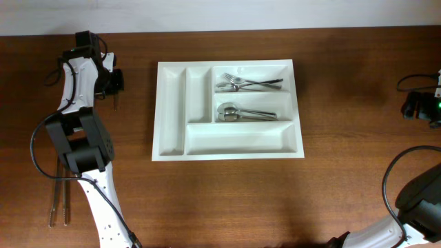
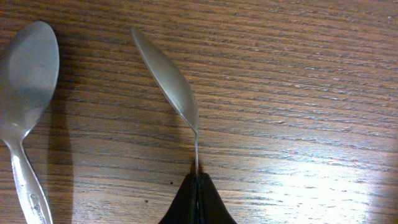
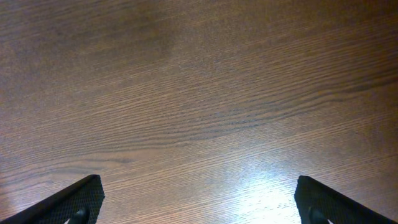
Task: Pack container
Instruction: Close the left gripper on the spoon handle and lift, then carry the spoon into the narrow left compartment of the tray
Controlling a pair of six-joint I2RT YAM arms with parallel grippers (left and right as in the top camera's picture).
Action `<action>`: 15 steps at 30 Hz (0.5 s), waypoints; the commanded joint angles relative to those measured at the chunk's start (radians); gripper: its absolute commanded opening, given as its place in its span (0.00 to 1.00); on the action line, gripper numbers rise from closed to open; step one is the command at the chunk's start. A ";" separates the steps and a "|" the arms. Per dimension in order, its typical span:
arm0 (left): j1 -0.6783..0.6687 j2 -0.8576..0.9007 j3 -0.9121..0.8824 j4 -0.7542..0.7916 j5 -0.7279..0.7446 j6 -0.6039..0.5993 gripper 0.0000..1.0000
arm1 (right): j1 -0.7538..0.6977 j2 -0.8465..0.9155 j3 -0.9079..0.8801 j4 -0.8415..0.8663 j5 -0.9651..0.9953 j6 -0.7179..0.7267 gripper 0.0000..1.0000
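Note:
The white container point(image 1: 172, 114) lies in the middle of the table. Its upper long compartment holds forks point(image 1: 249, 84) and the one below holds spoons point(image 1: 242, 113). In the left wrist view my left gripper point(image 2: 196, 182) is shut on the thin neck of a spoon point(image 2: 169, 79), which stands on its edge over the wood. A second spoon point(image 2: 26, 93) lies flat to its left. From overhead that gripper shows just right of the white arm. My right gripper point(image 3: 199, 205) stands open above bare wood, with nothing between its fingers point(image 3: 78, 199).
Two thin cutlery handles point(image 1: 58, 201) stick out from under the left arm near the table's left edge. The right arm point(image 1: 419, 105) sits at the far right edge. The container's two narrow compartments and its bottom long one hold nothing.

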 commanded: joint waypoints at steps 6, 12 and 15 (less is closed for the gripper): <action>-0.011 0.020 0.087 -0.098 0.019 -0.002 0.02 | -0.002 0.009 -0.005 0.001 -0.013 0.000 0.99; -0.041 0.020 0.271 -0.223 0.019 -0.002 0.02 | -0.002 0.009 -0.005 0.001 -0.013 0.000 0.99; -0.067 0.020 0.372 -0.309 0.019 -0.013 0.02 | -0.002 0.009 -0.005 0.000 -0.013 0.000 0.99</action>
